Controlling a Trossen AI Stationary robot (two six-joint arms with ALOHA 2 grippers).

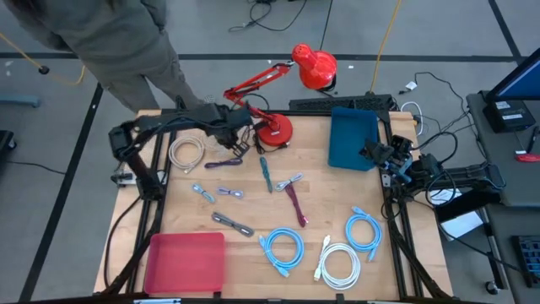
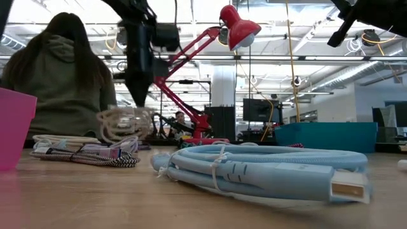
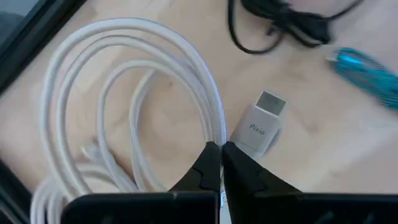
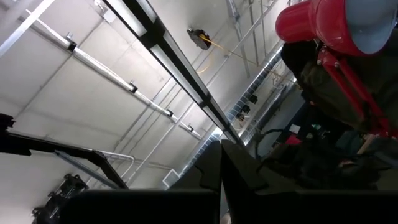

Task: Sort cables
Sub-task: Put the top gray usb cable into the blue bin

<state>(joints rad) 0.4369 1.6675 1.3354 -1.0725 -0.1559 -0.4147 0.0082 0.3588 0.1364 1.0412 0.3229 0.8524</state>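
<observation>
My left gripper (image 1: 229,135) (image 2: 138,95) points down at the far left of the table, shut on the beige coiled cable (image 1: 186,154) (image 3: 124,106). Short bundled cables lie flat mid-table: purple (image 1: 224,163), teal (image 1: 266,175), maroon (image 1: 295,204) and several grey ones (image 1: 232,224). Two light-blue coils (image 1: 283,250) (image 1: 363,230) and a white coil (image 1: 338,263) lie near the front edge. My right gripper (image 1: 377,153) (image 4: 221,155) waits at the right edge, shut on nothing and pointing up. My left gripper pinches the outer strands on one side of the beige coil (image 3: 213,138), beside its white plug (image 3: 258,124). The fingers come from above, pointing down. In the low view the coil (image 2: 124,124) stands up in loops below the fingertips; whether its lower edge touches the table I cannot tell.
A red desk lamp (image 1: 274,128) with its black cord (image 3: 280,25) stands just right of my left gripper. A teal bin (image 1: 353,139) sits at the far right and a pink bin (image 1: 186,262) at the front left. A person (image 2: 60,76) stands beyond the far left corner.
</observation>
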